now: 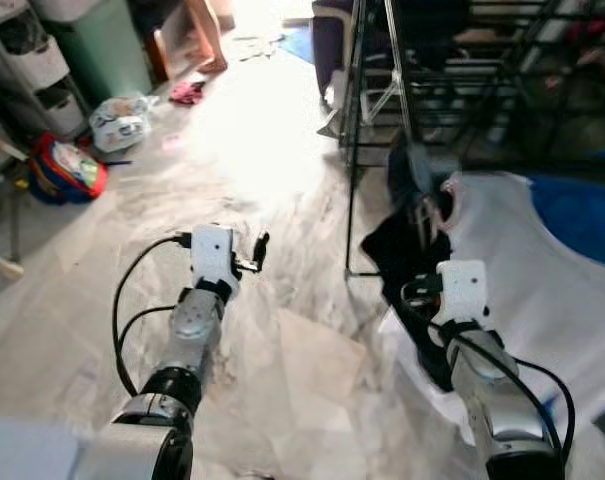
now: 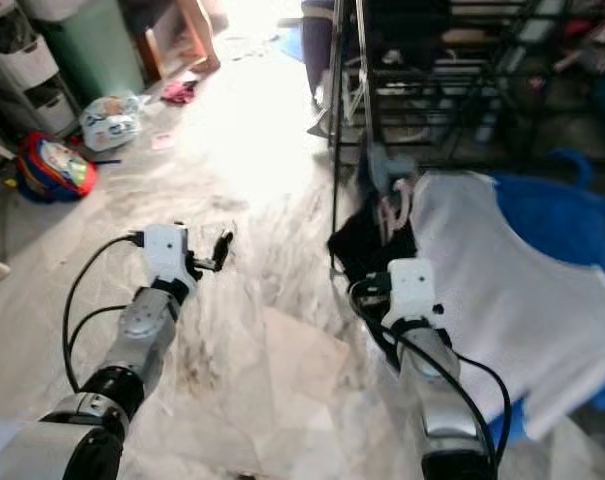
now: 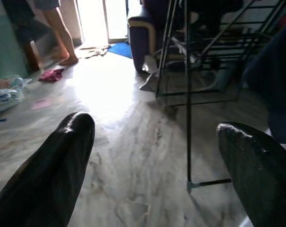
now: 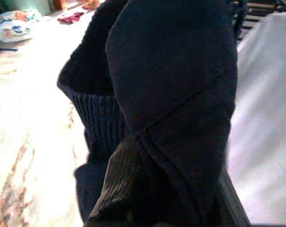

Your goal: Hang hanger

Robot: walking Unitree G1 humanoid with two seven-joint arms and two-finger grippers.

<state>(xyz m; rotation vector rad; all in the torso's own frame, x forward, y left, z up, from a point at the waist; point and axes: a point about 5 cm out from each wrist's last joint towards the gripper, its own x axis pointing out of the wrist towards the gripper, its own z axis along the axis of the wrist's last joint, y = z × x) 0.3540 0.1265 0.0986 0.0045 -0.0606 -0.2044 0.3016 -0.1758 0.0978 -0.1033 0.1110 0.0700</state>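
Note:
My right gripper (image 1: 423, 232) is shut on a dark navy garment (image 1: 402, 255) with a ribbed cuff (image 4: 98, 118). It holds the garment up beside a white T-shirt (image 1: 542, 270) spread over a blue surface (image 1: 582, 215). The garment drapes over the fingers (image 4: 113, 187) and hides their tips. A pale pinkish piece (image 2: 389, 214) shows at the garment's top, too blurred to name. My left gripper (image 1: 258, 250) is raised over the marble floor to the left and is open, with nothing between its fingers (image 3: 62, 156). A black drying rack (image 1: 357, 130) stands just beyond the garment.
A person's bare legs (image 1: 207, 40) stand at the far end of the floor beside a pink cloth (image 1: 187, 93). A plastic bag (image 1: 117, 122), a red and blue bag (image 1: 67, 170) and storage shelves (image 1: 32, 60) line the left side. A dark sofa (image 3: 143, 33) is behind the rack.

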